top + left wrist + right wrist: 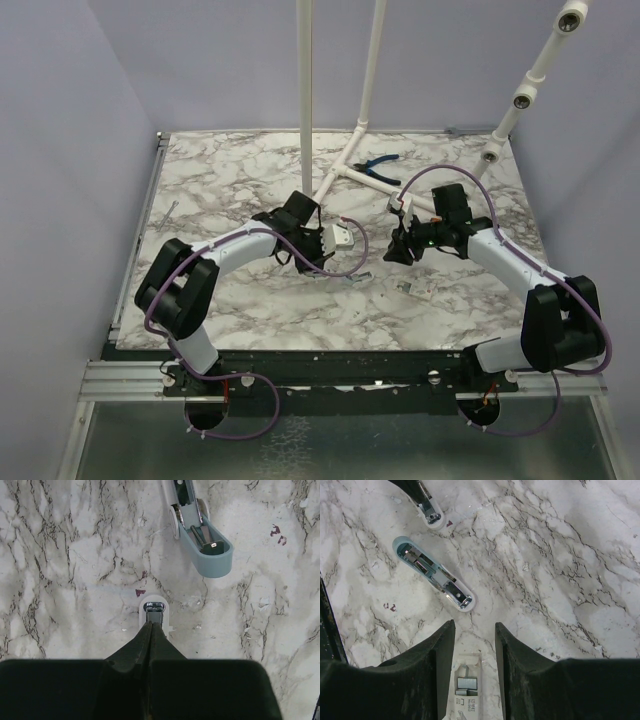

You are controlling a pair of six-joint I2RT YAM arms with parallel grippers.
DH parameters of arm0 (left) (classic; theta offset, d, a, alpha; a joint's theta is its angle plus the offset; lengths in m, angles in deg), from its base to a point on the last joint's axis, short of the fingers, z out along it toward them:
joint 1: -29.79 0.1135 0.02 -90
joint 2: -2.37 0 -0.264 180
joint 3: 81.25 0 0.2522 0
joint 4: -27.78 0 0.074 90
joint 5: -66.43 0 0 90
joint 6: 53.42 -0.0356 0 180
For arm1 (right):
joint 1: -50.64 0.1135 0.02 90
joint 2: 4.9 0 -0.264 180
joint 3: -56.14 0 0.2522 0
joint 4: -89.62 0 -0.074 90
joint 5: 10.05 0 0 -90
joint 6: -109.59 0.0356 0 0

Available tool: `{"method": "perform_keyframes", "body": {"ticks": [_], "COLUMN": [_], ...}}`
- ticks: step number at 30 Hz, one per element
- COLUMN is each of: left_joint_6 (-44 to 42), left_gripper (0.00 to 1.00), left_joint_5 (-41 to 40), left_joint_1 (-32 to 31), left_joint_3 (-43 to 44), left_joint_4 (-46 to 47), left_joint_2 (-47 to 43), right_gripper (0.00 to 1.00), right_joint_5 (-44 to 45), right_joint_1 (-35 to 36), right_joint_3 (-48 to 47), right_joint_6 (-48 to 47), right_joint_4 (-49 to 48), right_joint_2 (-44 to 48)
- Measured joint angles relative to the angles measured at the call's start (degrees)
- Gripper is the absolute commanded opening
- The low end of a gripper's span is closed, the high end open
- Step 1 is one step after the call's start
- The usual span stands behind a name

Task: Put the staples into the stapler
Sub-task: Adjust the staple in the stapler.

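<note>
Left end effector [151,626] pinches a white piece [154,609]; right end effector [474,626], half open, straddles the staples [467,682] at 6 o'clock; I'd descend squarely, closing gently

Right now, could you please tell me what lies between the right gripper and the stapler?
Only bare marble table, seen in the right wrist view; the right gripper stands open just short of the stapler.

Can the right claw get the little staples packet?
Probably yes. The right claw is open, the staples packet shows in the gap between its fingers, and nothing covers it.
</note>
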Motion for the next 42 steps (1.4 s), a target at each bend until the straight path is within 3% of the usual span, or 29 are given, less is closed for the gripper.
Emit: {"method": "perform_keyframes", "body": {"ticks": [8,17,30,42], "left_joint_6": [0.1,-1.2,-0.5,-0.4], "left_gripper": [0.0,0.32,0.5,0.69], "left_joint_5": [1.9,1.9,-0.1,0.0], "left_joint_1": [0.9,1.1,2.2,11.7], "left_joint_3": [2.0,2.0,0.5,-6.3], "left_joint_4": [-2.3,-3.3,-2.6,-2.8], "left_joint_2": [1.5,1.5,-5.3,-17.0], "right_gripper": [0.41,0.41,0.41,0.42], "right_joint_5": [0.0,0.0,0.0,0.0], "right_joint_1": [0.0,0.0,0.0,0.0], "right_joint_3": [0.0,0.0,0.0,0.0], "right_joint_6": [0.0,0.0,0.0,0.0], "right_joint_4": [0.0,0.0,0.0,0.0], "right_joint_2": [0.0,-0.5,-0.6,-0.6]}}
